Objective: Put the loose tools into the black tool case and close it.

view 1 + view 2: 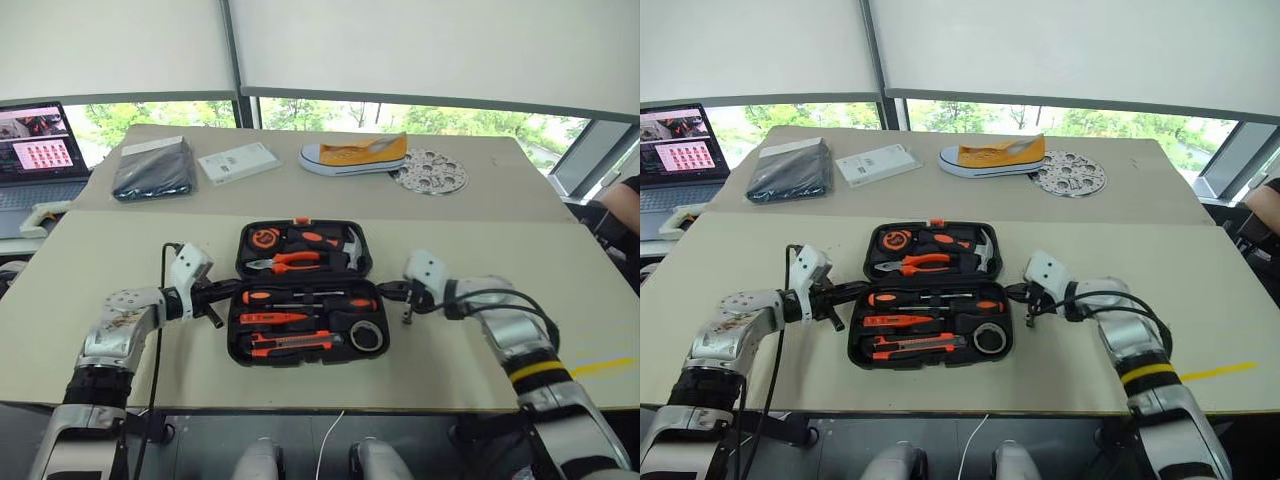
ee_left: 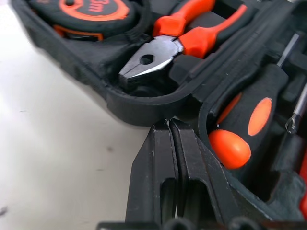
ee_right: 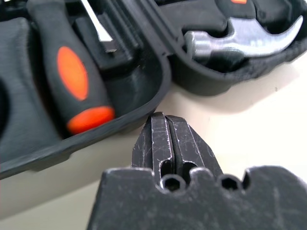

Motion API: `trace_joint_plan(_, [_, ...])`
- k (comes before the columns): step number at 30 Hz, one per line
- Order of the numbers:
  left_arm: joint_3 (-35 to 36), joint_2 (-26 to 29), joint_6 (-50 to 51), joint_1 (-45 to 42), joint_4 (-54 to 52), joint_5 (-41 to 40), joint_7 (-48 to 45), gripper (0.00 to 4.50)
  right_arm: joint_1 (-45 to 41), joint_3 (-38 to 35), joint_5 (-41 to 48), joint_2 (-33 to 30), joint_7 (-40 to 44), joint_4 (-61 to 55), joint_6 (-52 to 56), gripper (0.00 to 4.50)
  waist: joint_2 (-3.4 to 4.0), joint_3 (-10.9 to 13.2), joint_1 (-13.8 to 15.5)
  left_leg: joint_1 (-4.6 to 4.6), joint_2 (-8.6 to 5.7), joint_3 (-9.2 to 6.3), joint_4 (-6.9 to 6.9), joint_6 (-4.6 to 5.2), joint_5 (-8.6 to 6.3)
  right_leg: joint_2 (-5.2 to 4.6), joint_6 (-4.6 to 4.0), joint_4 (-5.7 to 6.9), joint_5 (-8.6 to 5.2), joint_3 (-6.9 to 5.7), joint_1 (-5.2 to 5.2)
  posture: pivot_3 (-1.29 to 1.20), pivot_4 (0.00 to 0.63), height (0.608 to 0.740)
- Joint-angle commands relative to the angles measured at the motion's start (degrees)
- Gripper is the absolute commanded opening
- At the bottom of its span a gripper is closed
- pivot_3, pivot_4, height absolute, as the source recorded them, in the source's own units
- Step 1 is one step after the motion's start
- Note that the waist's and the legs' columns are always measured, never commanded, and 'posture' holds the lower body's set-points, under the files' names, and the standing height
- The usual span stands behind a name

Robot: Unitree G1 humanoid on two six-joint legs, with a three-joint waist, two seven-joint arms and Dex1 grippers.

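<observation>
The black tool case (image 1: 303,292) lies open at mid-table, screwdrivers (image 1: 310,298) and utility knife (image 1: 290,344) seated in its near half. The left gripper (image 2: 171,125) and right gripper (image 3: 164,119), both fully shut and empty, flank its hinge ends. Judgement: lift the half evenly from both sides, keeping the tools seated.

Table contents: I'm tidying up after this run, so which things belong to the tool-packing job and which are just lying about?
Job:
- black plastic hinged tool case, open
- orange-and-black utility knife
- orange-and-black-handled screwdrivers
- small black tape roll
- left gripper and right gripper, shut

Lying about:
- yellow canvas sneaker
- flat black folded pouch
- white booklet
- round perforated metal disc
- laptop
</observation>
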Motion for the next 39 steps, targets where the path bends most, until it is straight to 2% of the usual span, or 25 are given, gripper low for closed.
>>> trace_joint_plan(1, [-3.71,-2.96,0.25,0.50,-6.54,-0.05,-0.39,0.11,3.05,-2.50,2.84,-1.59,-0.54,-10.79,6.51,0.00,0.00,0.00,0.37,-0.04,-0.01,0.00,0.01,0.00,0.00,0.00,0.04,-0.04,0.03,0.00,0.00,0.00,0.150,0.740])
trace_joint_plan(8, [-6.26,-5.46,-1.30,2.62,-7.97,2.38,-0.64,0.11,11.03,-4.91,5.94,-3.30,0.32,-20.71,12.69,0.00,0.00,0.00,0.54,0.00,-0.05,-0.04,0.06,0.00,0.00,0.00,0.05,-0.04,0.02,-0.01,0.07,0.00,0.150,0.740])
trace_joint_plan(13, [-7.24,-6.64,-0.98,2.22,-8.62,3.83,0.13,0.11,12.39,-4.77,4.94,-4.21,-1.16,-24.15,15.67,0.00,0.00,0.00,0.46,0.15,-0.06,-0.05,0.09,0.01,0.00,0.01,0.06,-0.02,0.02,0.01,0.17,0.00,0.150,0.740])
trace_joint_plan(16, [-7.48,-5.85,2.05,2.52,-10.01,5.23,1.21,0.11,12.17,-5.66,2.29,-5.03,-4.25,-23.01,15.81,0.00,0.00,0.00,0.58,0.17,-0.05,-0.05,0.13,0.01,0.01,0.01,0.06,0.00,0.02,0.00,0.20,0.00,0.150,0.740])
trace_joint_plan(18, [-5.67,-4.30,7.96,2.91,-12.59,2.55,0.47,0.11,12.20,-7.31,1.68,-6.88,-5.03,-22.04,16.55,0.00,0.00,0.00,0.69,0.17,-0.08,-0.06,0.19,0.01,0.00,-0.01,0.09,0.00,0.03,0.01,0.23,0.00,0.150,0.740])
trace_joint_plan(19, [-4.49,-2.59,12.84,3.04,-14.16,1.12,0.31,0.35,12.20,-9.00,2.00,-8.00,-5.89,-22.12,19.91,0.00,0.00,0.00,0.73,0.15,-0.08,-0.06,0.21,0.01,0.00,-0.01,0.10,0.00,0.03,0.01,0.22,0.00,0.150,0.740])
trace_joint_plan(21, [-2.98,-0.05,19.24,2.97,-15.80,1.42,2.62,0.73,12.41,-9.71,2.70,-10.99,-5.13,-22.59,26.45,0.58,0.00,0.00,0.63,0.04,-0.09,-0.06,0.28,0.01,0.00,-0.02,0.15,-0.01,0.04,0.02,0.18,0.00,0.150,0.740])
trace_joint_plan(22, [-2.75,0.99,20.72,2.87,-16.22,1.80,3.43,1.09,12.53,-9.86,3.15,-11.90,-4.79,-22.72,27.91,0.84,0.00,0.00,0.52,0.01,-0.09,-0.07,0.29,0.01,0.00,-0.02,0.17,-0.02,0.05,0.04,0.16,0.00,0.150,0.740])
trace_joint_plan(23, [-2.19,1.99,21.78,2.69,-16.26,1.69,3.73,1.43,12.43,-10.46,4.40,-12.30,-4.44,-22.87,29.67,1.28,-0.02,0.00,0.41,0.00,-0.09,-0.08,0.29,0.01,0.00,-0.02,0.17,-0.01,0.04,0.05,0.14,0.00,0.150,0.740])
trace_joint_plan(25, [-0.46,4.22,21.75,2.38,-15.37,0.58,2.48,2.18,10.68,-13.62,8.42,-10.51,-5.52,-23.57,33.15,1.94,-0.03,0.00,0.06,0.06,-0.04,-0.10,0.28,0.01,0.00,0.04,0.14,-0.01,0.04,0.03,0.16,0.00,0.150,0.740])
trace_joint_plan(27, [-2.28,9.12,22.12,-0.29,-9.98,5.65,4.33,2.76,4.29,-17.63,15.93,-7.80,-6.94,-25.23,49.43,2.51,-0.09,0.05,-0.91,0.15,0.07,-0.10,0.25,0.01,0.00,0.18,0.05,0.00,-0.02,0.06,0.15,0.00,0.150,0.740])
trace_joint_plan(29, [-1.24,10.57,27.09,-3.04,-7.56,2.71,2.61,3.44,-0.98,-18.71,20.94,-6.83,-6.89,-25.70,60.71,3.24,0.01,0.20,-1.58,0.30,0.19,-0.17,0.25,-0.02,0.04,0.41,0.02,0.12,-0.01,0.18,0.13,0.00,0.150,0.740])
trace_joint_plan(31, [1.10,9.37,33.86,-6.87,-6.68,-2.51,1.23,4.18,-5.93,-20.11,23.50,-4.39,-8.82,-24.13,65.77,3.93,0.03,0.22,-1.58,0.42,0.20,-0.48,0.25,0.00,0.08,0.72,-0.04,0.10,0.12,0.31,0.15,0.00,0.150,0.740])
trace_joint_plan(32, [1.56,9.06,37.08,-9.00,-6.01,-3.57,1.52,4.49,-8.43,-17.81,22.85,-5.00,-10.03,-22.86,68.54,4.33,0.01,0.23,-1.48,0.48,0.27,-0.61,0.26,-0.01,0.08,0.87,-0.07,0.11,0.13,0.31,0.21,0.00,0.150,0.740])
trace_joint_plan(34, [1.90,8.82,40.85,-11.47,-5.21,-4.53,2.30,4.50,-11.53,-13.51,21.79,-6.59,-11.55,-21.23,72.40,4.49,0.01,0.23,-1.11,0.43,0.31,-0.67,0.26,-0.01,0.10,0.93,-0.09,0.15,0.13,0.29,0.14,0.00,0.150,0.740])
trace_joint_plan(39, [6.58,3.51,50.38,-18.66,0.06,-7.45,8.93,4.50,-20.96,-9.20,20.29,-1.92,-15.31,-10.68,74.50,4.49,0.01,0.23,-1.11,0.10,0.27,-0.65,0.25,-0.01,0.10,0.92,-0.47,0.09,0.28,0.31,-0.04,0.00,0.150,0.740])
